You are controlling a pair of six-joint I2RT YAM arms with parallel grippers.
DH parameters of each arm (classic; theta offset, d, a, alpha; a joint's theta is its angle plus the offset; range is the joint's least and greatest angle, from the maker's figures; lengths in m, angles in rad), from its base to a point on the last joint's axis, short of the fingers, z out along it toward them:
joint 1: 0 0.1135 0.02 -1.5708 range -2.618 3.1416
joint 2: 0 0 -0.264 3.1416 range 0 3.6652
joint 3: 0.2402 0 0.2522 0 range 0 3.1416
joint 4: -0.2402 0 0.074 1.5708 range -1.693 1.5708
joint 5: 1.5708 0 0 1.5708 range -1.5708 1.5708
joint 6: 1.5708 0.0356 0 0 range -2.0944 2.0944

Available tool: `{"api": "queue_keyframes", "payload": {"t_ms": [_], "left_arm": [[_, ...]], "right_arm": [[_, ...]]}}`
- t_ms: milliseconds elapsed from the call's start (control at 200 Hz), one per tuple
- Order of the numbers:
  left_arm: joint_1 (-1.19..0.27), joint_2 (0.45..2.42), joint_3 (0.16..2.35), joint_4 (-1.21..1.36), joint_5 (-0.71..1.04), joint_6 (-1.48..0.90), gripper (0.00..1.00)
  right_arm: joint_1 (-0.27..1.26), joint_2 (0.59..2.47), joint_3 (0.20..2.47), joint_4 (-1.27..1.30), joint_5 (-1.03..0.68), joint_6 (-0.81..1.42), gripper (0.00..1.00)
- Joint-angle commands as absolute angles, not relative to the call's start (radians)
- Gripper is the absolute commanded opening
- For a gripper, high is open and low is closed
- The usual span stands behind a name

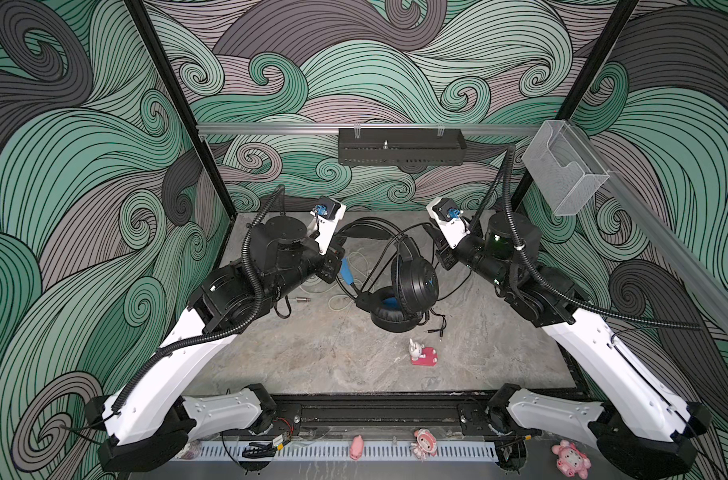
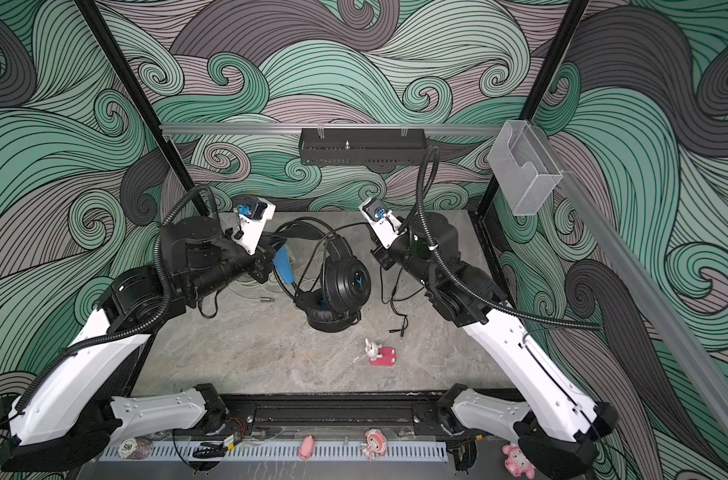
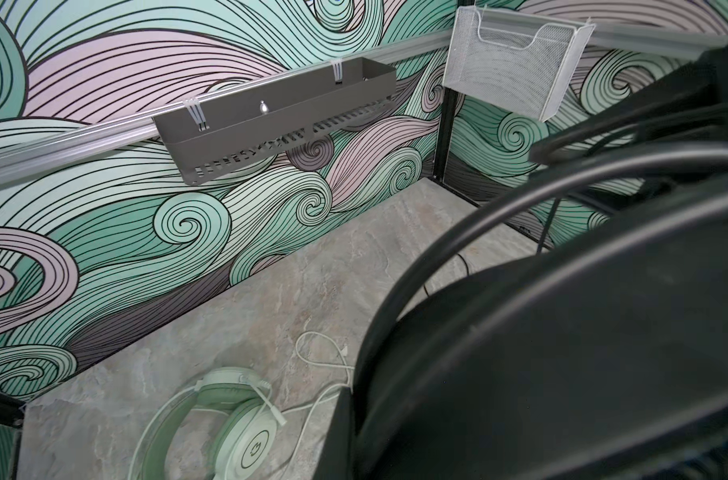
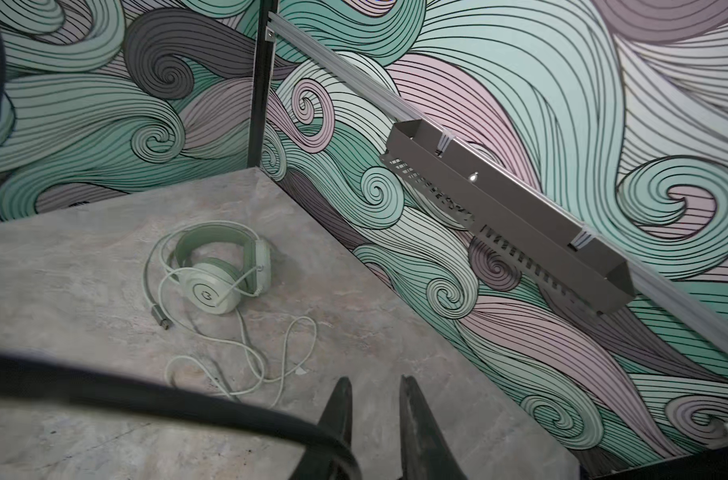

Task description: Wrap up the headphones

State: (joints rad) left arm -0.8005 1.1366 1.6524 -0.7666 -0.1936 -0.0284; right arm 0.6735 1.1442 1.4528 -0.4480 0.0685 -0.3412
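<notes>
The black headphones (image 1: 414,282) (image 2: 348,282) hang in the air above mid-table. Their blue-lined headband rises to the left. My left gripper (image 1: 338,266) (image 2: 271,266) is shut on that headband, which fills much of the left wrist view (image 3: 562,332) and hides the jaws. Their black cable (image 1: 435,328) trails right, ending in plugs. My right gripper (image 4: 375,380) (image 1: 438,247) is open and holds nothing; the black cable (image 4: 146,395) crosses beside one finger. The mint-green headphones (image 4: 217,270) (image 3: 229,419) lie flat under the left arm, whitish cable loose.
A pink toy with a white rabbit (image 1: 422,353) lies near the front of the table. A black slotted tray (image 1: 399,147) hangs on the back rail and a clear holder (image 1: 562,166) on the right side rail. Pink figurines (image 1: 356,446) sit along the front rail.
</notes>
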Motion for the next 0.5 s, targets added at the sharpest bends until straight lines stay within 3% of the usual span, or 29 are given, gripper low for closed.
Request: {"api": "queue_keyframes", "payload": {"t_ms": [0,205,495], "left_arm": [[-0.794,1.132,1.735,-0.698,-0.14,-0.129,0.0],[-0.795,1.163,1.829,-0.7,-0.112,-0.19,0.0],[-0.794,1.24,1.99,-0.697,-0.091,-0.268,0.0]], "right_arm": [[0.657,1.15,1.421,-0.365,-0.069,-0.205,0.25],[0.624,1.168,1.326,-0.198,-0.198,-0.013,0.27],[0.607,1.228,1.246,-0.083,-0.31,0.146,0.23]]}}
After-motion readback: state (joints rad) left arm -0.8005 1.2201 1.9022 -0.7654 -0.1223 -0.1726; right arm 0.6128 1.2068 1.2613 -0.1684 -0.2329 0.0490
